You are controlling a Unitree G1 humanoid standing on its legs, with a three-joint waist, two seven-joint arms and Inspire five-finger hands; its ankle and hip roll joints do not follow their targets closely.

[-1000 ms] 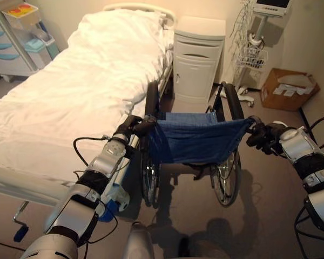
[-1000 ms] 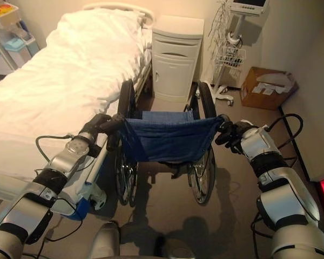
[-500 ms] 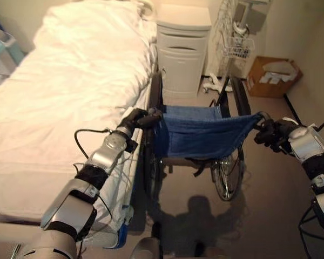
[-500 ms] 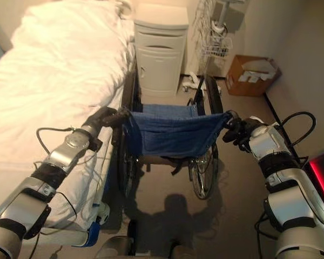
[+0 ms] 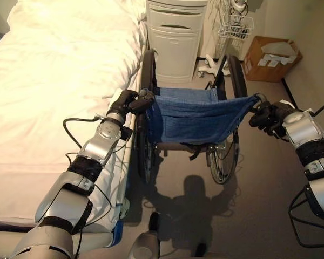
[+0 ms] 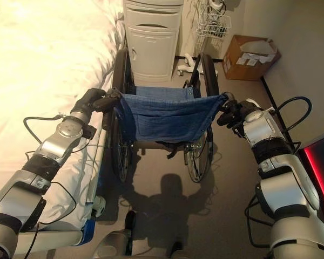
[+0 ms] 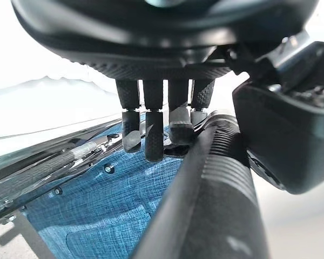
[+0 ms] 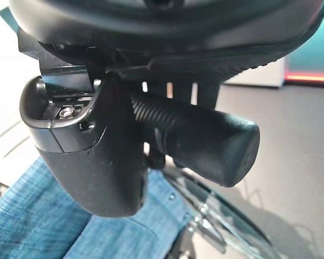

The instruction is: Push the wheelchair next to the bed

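The wheelchair (image 5: 191,121) with its blue fabric back stands just beside the bed (image 5: 54,81), its left wheel close to the bed's edge, facing the white bedside cabinet (image 5: 175,32). My left hand (image 5: 127,102) is curled around the left push handle. My right hand (image 5: 267,116) wraps the right handle. A cardboard box (image 5: 270,56) sits by the wall.
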